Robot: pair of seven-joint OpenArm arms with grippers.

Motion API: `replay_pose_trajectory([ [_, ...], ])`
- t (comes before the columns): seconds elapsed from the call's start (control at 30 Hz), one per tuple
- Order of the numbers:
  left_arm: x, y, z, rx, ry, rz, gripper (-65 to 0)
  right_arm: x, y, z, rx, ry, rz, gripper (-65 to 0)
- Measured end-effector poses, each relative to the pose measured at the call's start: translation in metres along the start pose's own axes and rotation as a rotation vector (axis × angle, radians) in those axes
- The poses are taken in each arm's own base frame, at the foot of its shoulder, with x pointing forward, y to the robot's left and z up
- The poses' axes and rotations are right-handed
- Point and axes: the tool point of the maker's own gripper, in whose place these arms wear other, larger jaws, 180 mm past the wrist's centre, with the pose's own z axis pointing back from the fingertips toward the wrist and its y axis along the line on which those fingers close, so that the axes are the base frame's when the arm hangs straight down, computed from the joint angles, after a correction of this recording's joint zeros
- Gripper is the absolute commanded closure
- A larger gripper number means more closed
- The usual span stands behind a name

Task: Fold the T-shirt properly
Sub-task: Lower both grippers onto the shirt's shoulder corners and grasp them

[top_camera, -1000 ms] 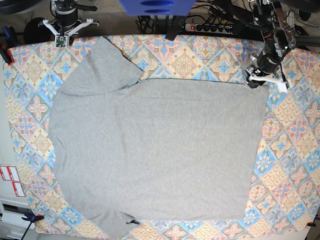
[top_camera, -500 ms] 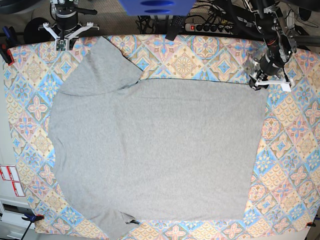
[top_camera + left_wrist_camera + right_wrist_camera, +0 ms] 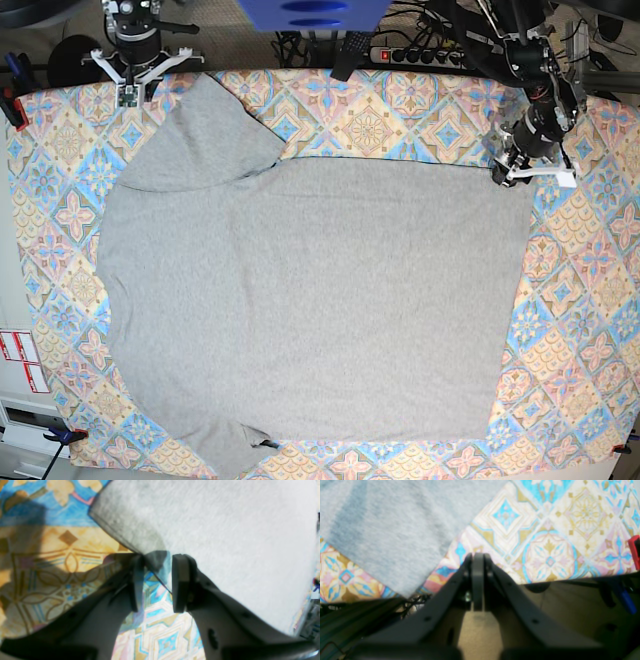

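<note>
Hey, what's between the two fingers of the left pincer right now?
In the left wrist view, the left pincer straddles a hem corner of the T-shirt, with patterned tablecloth showing below it.

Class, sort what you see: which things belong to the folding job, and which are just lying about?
Belongs to the job:
T-shirt
left gripper, open at a shirt corner
right gripper, shut

Just lying about:
patterned tablecloth
power strip
red clamp

A: How's the overhead light?
B: Even and bright, sharp throughout.
A: The wrist views?
B: Left one glares on the T-shirt [image 3: 237, 542], with hard shadows; both blur near their tools.
</note>
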Motion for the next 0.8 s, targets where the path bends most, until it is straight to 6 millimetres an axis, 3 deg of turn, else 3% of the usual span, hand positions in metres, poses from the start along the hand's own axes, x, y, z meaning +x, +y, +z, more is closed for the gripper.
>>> replay_pose_trajectory([
  [0.3,-0.002,-0.018,-0.01,-0.033,0.004,0.018,-18.9,0.0,0.0,0.0,-0.001,-0.001,0.0,0.0],
  [0.37,-0.003,-0.02,-0.011,-0.037,0.017,0.01,-14.2,0.0,-0.001,0.0,-0.001,-0.001,0.002,0.0],
  [0.47,-0.011,-0.023,-0.012,-0.04,0.056,0.0,0.0,0.0,0.0,0.0,0.0,-0.001,-0.001,0.0],
  [0.6,-0.019,-0.017,-0.01,-0.035,0.068,0.011,0.0,0.0,-0.002,0.0,-0.005,0.0,0.001,-0.2],
  [0.8,-0.023,-0.01,-0.007,-0.027,0.073,0.01,0.0,-0.003,-0.001,-0.004,-0.008,0.046,-0.01,-8.8],
])
